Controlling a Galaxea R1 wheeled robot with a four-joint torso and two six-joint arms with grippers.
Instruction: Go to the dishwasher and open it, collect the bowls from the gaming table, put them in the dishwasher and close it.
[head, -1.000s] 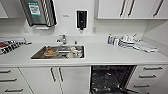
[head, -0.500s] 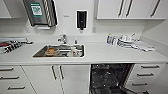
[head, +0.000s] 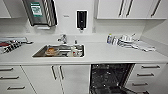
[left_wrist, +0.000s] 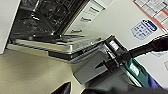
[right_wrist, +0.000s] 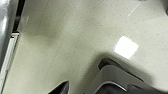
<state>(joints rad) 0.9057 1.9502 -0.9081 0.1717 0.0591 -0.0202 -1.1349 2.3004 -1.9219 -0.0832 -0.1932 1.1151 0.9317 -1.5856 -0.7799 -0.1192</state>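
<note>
1. I am facing the white counter (head: 100, 53) with the steel sink (head: 60, 50) set in it. The dishwasher (head: 110, 76) stands open under the counter, dark racks showing, to the right of the sink cabinets.
2. Against the picture half a second ago, everything has stayed practically in place and the dishwasher opening sits where it did.
3. From the left wrist, the lowered dishwasher door (left_wrist: 57, 45) lies flat just beyond the arm, above pale floor (left_wrist: 27, 72).
4. From the right wrist I get speckled floor (right_wrist: 82, 37) under the arm.
5. Whether either hand is open, or has hold of anything, I cannot tell.
</note>
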